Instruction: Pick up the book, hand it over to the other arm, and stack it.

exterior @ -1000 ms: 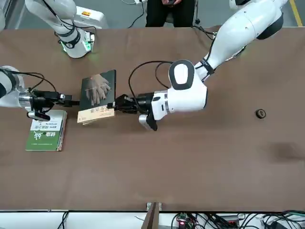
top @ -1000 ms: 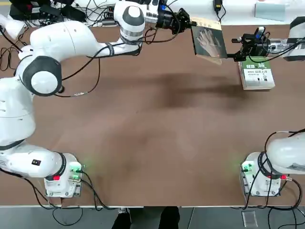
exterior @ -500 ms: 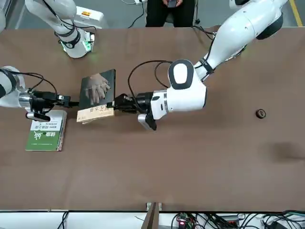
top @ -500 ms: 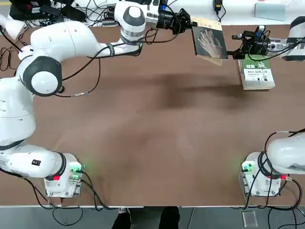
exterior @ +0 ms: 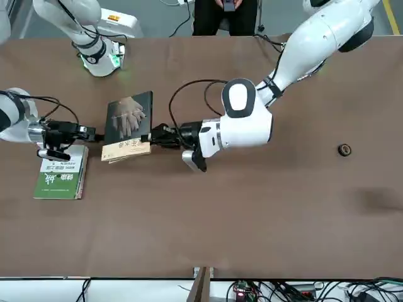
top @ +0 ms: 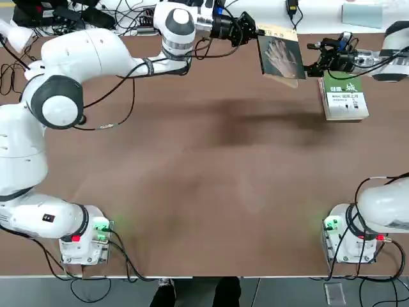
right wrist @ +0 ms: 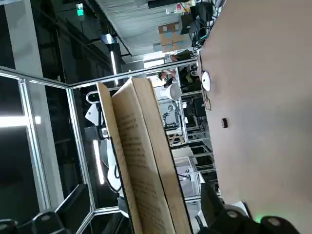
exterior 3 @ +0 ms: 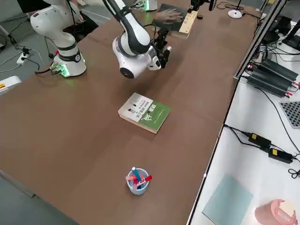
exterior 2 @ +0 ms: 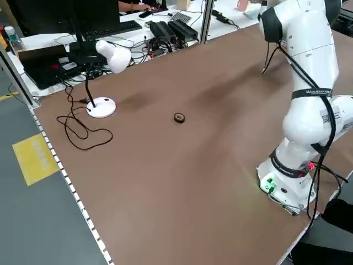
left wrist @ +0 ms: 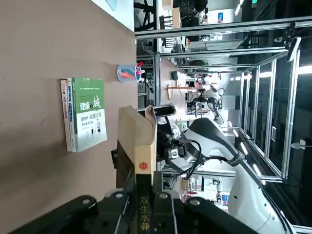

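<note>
**gripwatcher:** ok, what are both end effectors doing? and where's the book sitting?

**deskcam_fan:** The left end effector (left wrist: 144, 183) is closing tight on the spine of the dark book (exterior: 129, 116), so it's definitely holding it. The book is hanging above the desk (top: 192, 173), hand picture facing up, between the two arms.

**gripwatcher:** and the right one?

**deskcam_fan:** The right end effector (right wrist: 145, 195) is standing wide open, its fingers straddling the book's open page side. The pages are splaying apart a bit in there. It isn't clamping anything; can't tell if a finger is brushing the cover.

**gripwatcher:** nice. headcount of the stuff?

**deskcam_fan:** I'm counting:
- two end effectors, only one of them gripping
- one dark book, hanging in the air
- one green-and-white book (exterior 3: 144, 112), lying on the desk near the right end effector. The left wrist view is showing a second spine (left wrist: 65, 114) under it, so I'm reading that pile as two books
- one cup (exterior 3: 138, 187) holding several pens (exterior 3: 137, 176), bunching up too much for an exact number
- one small black ring (exterior: 344, 150), lying off by itself
- one person (exterior: 225, 16), standing by the desk edge between the arm bases
</note>
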`<move>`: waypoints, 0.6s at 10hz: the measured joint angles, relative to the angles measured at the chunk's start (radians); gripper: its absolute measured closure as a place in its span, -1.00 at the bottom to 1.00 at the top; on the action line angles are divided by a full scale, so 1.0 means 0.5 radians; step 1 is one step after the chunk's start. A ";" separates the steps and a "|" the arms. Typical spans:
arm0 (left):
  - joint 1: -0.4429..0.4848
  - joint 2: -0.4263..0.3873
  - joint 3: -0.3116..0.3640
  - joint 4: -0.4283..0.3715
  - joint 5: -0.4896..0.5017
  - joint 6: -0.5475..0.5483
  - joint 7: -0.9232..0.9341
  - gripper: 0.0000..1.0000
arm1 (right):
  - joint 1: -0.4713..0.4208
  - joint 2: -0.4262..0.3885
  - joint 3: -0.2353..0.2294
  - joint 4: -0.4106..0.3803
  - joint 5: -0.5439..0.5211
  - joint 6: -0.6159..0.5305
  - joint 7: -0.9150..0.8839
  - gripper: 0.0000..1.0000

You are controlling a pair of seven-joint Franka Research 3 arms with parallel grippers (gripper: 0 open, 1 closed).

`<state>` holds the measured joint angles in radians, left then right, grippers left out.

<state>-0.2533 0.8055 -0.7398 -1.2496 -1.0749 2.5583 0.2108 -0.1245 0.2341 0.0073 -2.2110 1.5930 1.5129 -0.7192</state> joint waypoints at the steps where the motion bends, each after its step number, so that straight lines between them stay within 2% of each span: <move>1: -0.002 0.000 0.000 0.000 0.000 0.000 0.000 0.98 | 0.024 0.000 0.001 0.000 0.011 0.010 0.001 -1.00; 5: -0.005 0.001 0.001 0.000 0.000 0.013 0.000 0.98 | 0.052 0.006 0.006 0.000 0.066 0.017 0.005 -0.99; 6: -0.006 0.002 0.001 0.000 0.000 0.015 0.000 0.98 | 0.059 0.010 0.009 0.000 0.081 0.017 0.005 -0.93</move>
<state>-0.2563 0.8063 -0.7393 -1.2495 -1.0749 2.5659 0.2108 -0.0952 0.2394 0.0117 -2.2110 1.6336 1.5213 -0.7165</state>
